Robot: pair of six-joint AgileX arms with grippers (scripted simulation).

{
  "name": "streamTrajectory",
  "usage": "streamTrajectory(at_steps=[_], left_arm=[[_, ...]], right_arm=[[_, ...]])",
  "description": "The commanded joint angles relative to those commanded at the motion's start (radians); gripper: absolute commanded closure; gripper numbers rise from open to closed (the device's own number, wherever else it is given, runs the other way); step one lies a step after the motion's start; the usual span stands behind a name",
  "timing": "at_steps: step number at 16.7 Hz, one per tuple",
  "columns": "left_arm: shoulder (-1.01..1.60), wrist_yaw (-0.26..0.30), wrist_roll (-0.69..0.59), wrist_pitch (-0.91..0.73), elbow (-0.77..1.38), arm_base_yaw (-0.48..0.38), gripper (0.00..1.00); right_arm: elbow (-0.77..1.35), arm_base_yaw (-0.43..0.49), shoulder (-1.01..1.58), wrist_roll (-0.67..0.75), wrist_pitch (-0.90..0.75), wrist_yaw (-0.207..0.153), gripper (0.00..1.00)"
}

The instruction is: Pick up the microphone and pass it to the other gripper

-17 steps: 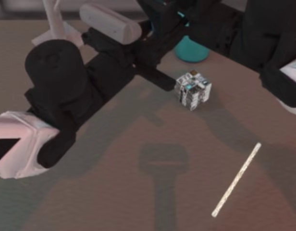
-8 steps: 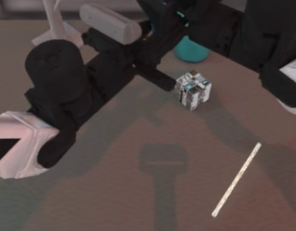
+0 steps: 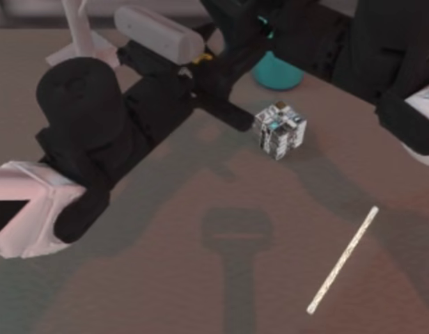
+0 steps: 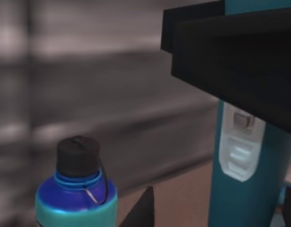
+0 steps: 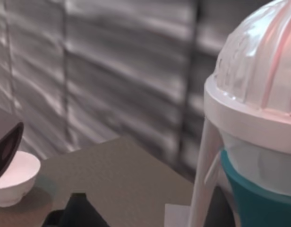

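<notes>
The microphone (image 4: 242, 189) hangs upright above the table's far middle, with a teal handle, a white switch strip and a pinkish-white head (image 5: 259, 71). From above only a teal sliver (image 3: 264, 22) shows between the two black grippers. My left gripper (image 4: 216, 210) stands open around the lower handle, one fingertip (image 4: 143, 208) well clear of it. My right gripper (image 4: 240, 71) is shut on the microphone above the switch, its black fingers crossing the handle. One of its fingertips (image 5: 81, 210) shows in the right wrist view.
A big teal bottle (image 3: 277, 73) stands just below the grippers, close to the left gripper (image 4: 74, 194). A mirrored cube (image 3: 279, 130) sits mid-table and a thin white stick (image 3: 343, 259) at front right. A white stand (image 3: 79, 35) is at back left, and a white bowl (image 5: 13, 182) shows.
At the top centre the left gripper's outline has shifted slightly and a small yellow spot now shows on it. The things on the table have not moved.
</notes>
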Motion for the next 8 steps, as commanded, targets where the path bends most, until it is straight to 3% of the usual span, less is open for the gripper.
streamTrajectory(at_steps=[8], left_arm=[[0.000, 0.000, 0.000, 0.000, 0.000, 0.000, 0.00]], right_arm=[[0.000, 0.000, 0.000, 0.000, 0.000, 0.000, 1.00]])
